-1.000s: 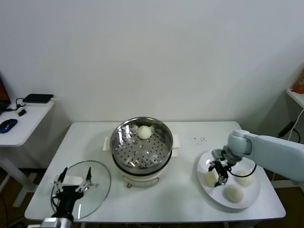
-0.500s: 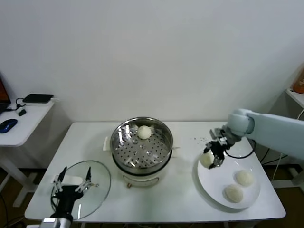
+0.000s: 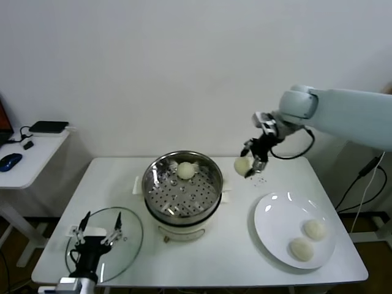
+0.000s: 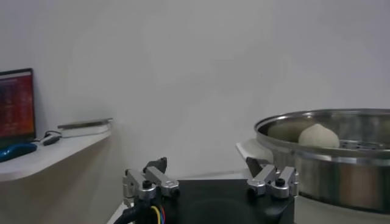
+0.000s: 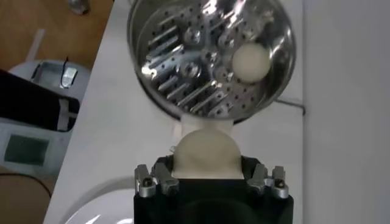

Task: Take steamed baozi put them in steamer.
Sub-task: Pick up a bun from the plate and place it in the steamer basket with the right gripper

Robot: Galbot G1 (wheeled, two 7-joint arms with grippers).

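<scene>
Smooth cream baozi [image 3: 241, 165] — clenched in right hand [image 3: 252, 160] — beside perforated steel steamer [image 3: 182, 187].

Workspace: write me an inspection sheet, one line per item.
Surface: white table.
Job's things: steamer holds one bun; two buns on the white plate; a fourth bun carried in the air.
Clutter: glass lid at the front left; dark specks.
Grippers: right gripper shut on the fourth bun beside the steamer; left gripper open over the lid.
Cables: black cable at the far right.
Surroundings: side desk with mouse.
</scene>
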